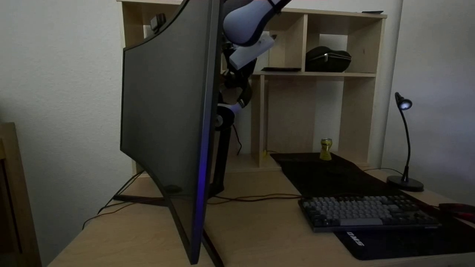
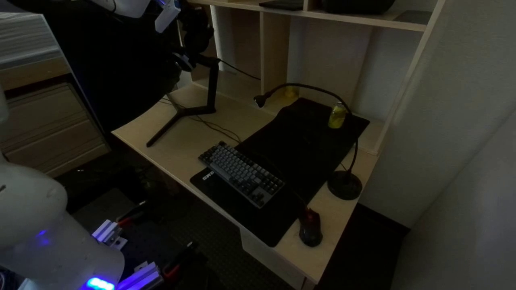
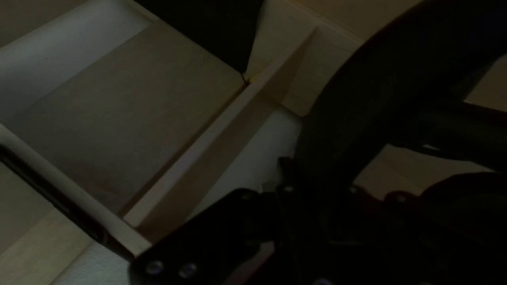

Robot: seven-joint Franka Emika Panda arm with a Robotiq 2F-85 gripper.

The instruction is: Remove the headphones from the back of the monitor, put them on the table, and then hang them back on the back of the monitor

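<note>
The monitor (image 1: pixel 167 96) stands on splayed dark legs with its edge glowing blue-purple; its back shows very dark in an exterior view (image 2: pixel 121 68). Behind it, my gripper (image 1: pixel 234 79) points down just above the stand's post. The black headband of the headphones (image 1: pixel 245 95) arches out below the gripper. In the wrist view the headband (image 3: pixel 368 87) curves from the upper right down between my fingertips (image 3: pixel 321 182), which press on both sides of it. The earcups are hard to make out. Whether the headphones still rest on the monitor cannot be told. The table (image 1: pixel 259 222) lies below.
A cubby shelf (image 1: pixel 263 122) stands close behind the gripper. On the table are a keyboard (image 1: pixel 363 211), a black mat (image 2: pixel 298 149), a yellow can (image 1: pixel 326 149), a lamp (image 1: pixel 405 181) and a mouse (image 2: pixel 310 229). Cables (image 1: pixel 259 197) run from the stand across the table.
</note>
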